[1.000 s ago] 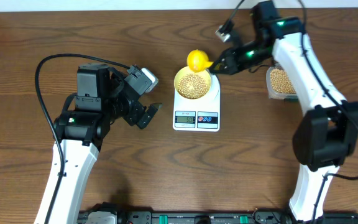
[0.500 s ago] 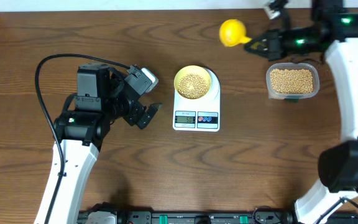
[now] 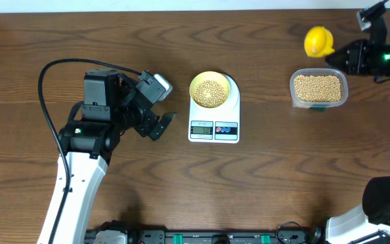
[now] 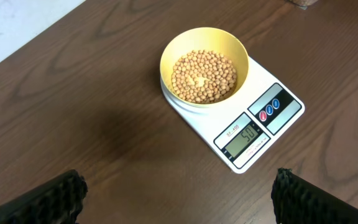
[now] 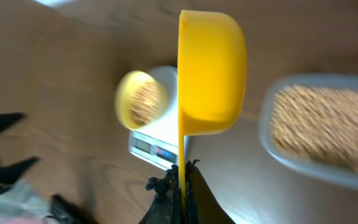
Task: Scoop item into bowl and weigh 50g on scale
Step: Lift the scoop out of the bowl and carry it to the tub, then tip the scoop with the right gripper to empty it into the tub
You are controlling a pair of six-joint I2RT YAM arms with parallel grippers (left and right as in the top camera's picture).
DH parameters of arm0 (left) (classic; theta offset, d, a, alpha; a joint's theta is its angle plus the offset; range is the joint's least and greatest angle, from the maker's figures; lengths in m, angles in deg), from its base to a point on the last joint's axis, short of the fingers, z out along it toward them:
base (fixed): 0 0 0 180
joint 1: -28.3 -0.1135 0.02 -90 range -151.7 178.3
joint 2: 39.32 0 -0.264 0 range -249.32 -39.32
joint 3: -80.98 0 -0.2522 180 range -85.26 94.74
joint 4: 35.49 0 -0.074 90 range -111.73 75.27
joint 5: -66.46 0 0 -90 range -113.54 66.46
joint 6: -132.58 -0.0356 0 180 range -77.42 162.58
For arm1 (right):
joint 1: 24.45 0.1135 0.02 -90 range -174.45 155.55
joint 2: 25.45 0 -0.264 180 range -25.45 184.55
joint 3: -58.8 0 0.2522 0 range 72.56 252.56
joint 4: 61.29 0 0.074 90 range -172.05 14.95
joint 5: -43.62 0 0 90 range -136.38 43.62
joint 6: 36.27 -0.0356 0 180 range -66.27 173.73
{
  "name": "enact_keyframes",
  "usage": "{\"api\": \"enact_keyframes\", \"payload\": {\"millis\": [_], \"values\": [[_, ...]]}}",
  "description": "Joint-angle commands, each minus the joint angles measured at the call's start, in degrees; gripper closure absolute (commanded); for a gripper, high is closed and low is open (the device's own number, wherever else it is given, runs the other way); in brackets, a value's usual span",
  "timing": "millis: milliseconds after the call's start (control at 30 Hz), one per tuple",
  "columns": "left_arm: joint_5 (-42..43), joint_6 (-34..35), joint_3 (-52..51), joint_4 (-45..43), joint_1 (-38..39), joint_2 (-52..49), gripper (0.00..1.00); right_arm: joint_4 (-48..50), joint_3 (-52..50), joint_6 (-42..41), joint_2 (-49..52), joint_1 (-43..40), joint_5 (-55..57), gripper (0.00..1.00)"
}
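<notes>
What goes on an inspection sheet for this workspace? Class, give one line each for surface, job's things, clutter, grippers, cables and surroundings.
Surface: brown wood-grain table.
Job's things: bowl holding beans stands on the scale; its display appears to read 50. Clear tub of more beans stands apart from the scale.
Clutter: nothing seen.
Grippers: left gripper open, empty, beside the scale; right gripper shut on the yellow scoop, held near the tub.
Cables: black cable loops by the left arm.
Surroundings: white wall past the far edge; black rail at the near edge.
</notes>
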Motion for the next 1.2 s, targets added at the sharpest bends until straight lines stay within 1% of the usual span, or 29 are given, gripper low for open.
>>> {"api": "enact_keyframes", "payload": {"millis": [0, 267, 467, 600, 833, 967, 1033, 1100, 1167], "values": [[-0.39, 0.7, -0.68, -0.17, -0.28, 0.26, 0.03, -1.68, -0.2, -0.07, -0.39, 0.26, 11.61, 0.99], [-0.39, 0.7, -0.68, -0.17, -0.31, 0.26, 0.03, -2.4, -0.31, -3.13, 1.84, 1.49, 24.0, 0.99], [-0.39, 0.7, -0.68, -0.17, -0.28, 0.26, 0.03, -2.25, -0.31, -5.29, 6.62, 5.07, 33.83, 0.99], [-0.39, 0.7, -0.68, -0.17, -0.28, 0.26, 0.03, -2.86, -0.31, -7.39, 10.25, 9.25, 43.19, 0.99], [-0.39, 0.7, -0.68, -0.17, -0.28, 0.26, 0.03, -3.76, -0.31, -14.47, 14.56, 17.09, 63.19, 0.99], [-0.39, 0.7, -0.68, -0.17, -0.28, 0.26, 0.03, -4.0, -0.31, -16.65, 14.53, 19.39, 67.47, 0.99], [-0.39, 0.7, -0.68, -0.17, -0.28, 0.26, 0.03, -4.68, -0.31, -17.99, 14.53, 19.61, 67.8, 0.99], [-0.39, 0.7, -0.68, -0.17, -0.28, 0.26, 0.03, -5.05, -0.31, -19.65, 14.53, 19.45, 65.02, 0.99], [-0.39, 0.7, -0.68, -0.17, -0.28, 0.26, 0.03, -4.94, -0.28, -20.06, 14.53, 18.8, 58.47, 0.99]]}}
